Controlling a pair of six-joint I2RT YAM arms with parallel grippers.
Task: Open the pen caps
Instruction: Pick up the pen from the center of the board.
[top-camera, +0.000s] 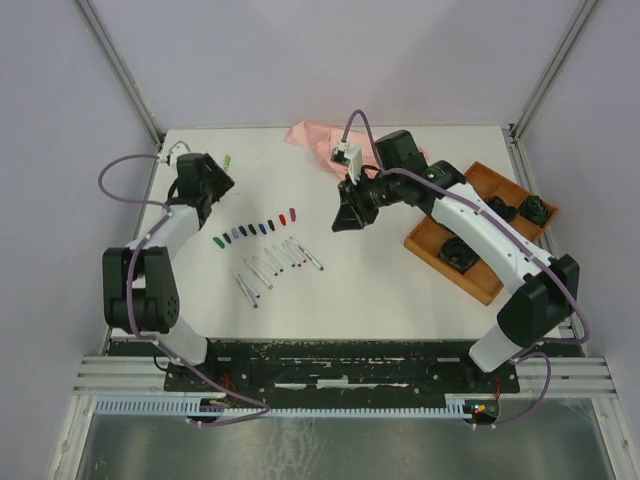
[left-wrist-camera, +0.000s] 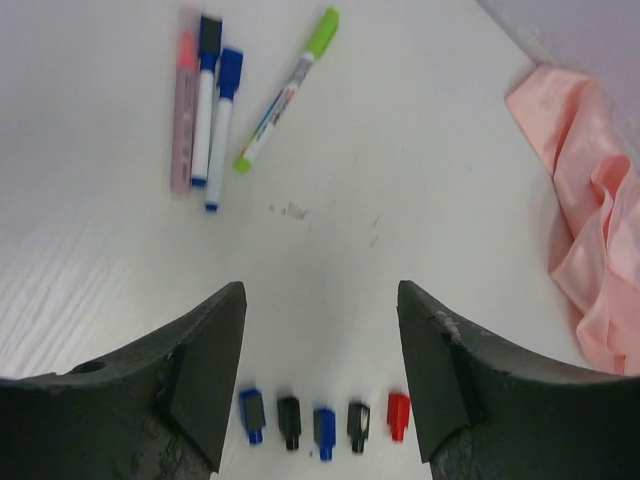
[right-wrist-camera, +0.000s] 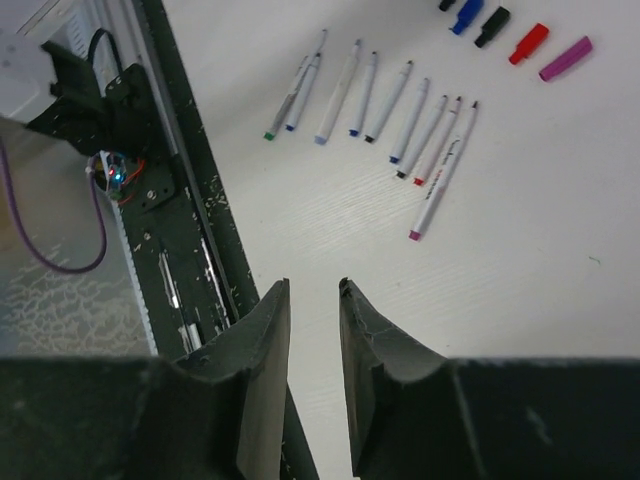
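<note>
The left arm (top-camera: 172, 232) and the right arm (top-camera: 480, 225) wear white shells over black joints. A purple cable (top-camera: 112, 166) runs beside each one (thin, glossy). The left claw (left-wrist-camera: 320, 300) and the right claw (right-wrist-camera: 313, 295) have dark matte fingers (left-wrist-camera: 440, 350), scuffed.

In front of me the pen caps (top-camera: 257, 228) are lying in a row on the table (top-camera: 380, 290), bare pens (top-camera: 275, 265) lining up just nearer; a cloth (top-camera: 315, 135) is lying far, a tray (top-camera: 478, 288) sitting right.

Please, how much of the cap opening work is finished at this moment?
Done: loose caps lie in a row beside the bare pens. In hand: nothing; left tool and right tool are empty. Left: four capped pens ahead of the left tool.
</note>
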